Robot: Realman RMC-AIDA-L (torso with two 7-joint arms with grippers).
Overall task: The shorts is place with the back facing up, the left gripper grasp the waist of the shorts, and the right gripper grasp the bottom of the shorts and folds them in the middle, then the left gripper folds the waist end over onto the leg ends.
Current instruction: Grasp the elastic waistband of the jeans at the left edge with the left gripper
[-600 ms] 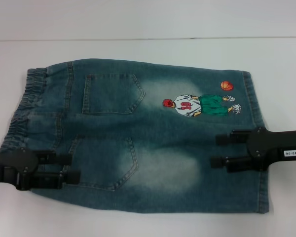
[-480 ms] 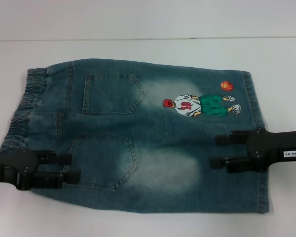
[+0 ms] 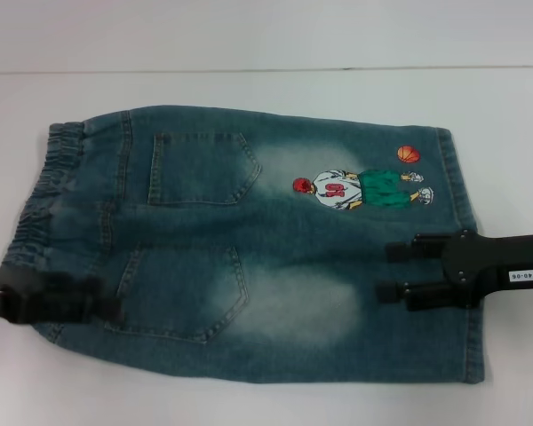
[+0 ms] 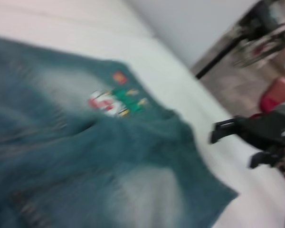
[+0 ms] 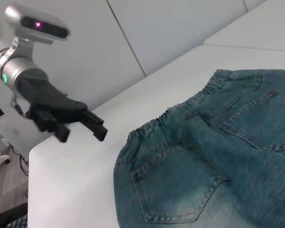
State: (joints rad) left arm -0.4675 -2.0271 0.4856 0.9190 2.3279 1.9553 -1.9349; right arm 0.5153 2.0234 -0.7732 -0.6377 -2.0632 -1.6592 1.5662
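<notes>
The blue denim shorts (image 3: 249,248) lie flat on the white table, back pockets up. The elastic waist (image 3: 40,191) is at the left and the leg hems (image 3: 457,222) at the right. A cartoon print (image 3: 360,188) marks the far leg. My left gripper (image 3: 107,302) hovers over the near waist corner, smeared by motion; in the right wrist view its fingers (image 5: 96,125) stand apart and hold nothing. My right gripper (image 3: 391,271) is open over the near leg, close to the hem, with nothing between its fingers.
White table (image 3: 249,89) runs all round the shorts, with a pale wall behind its far edge. Past the table's right side, the left wrist view shows a floor with a red seat (image 4: 275,95).
The left gripper has pulled back to the left along the near waist corner and is now blurred. The right gripper has barely shifted. The shorts lie as before.
</notes>
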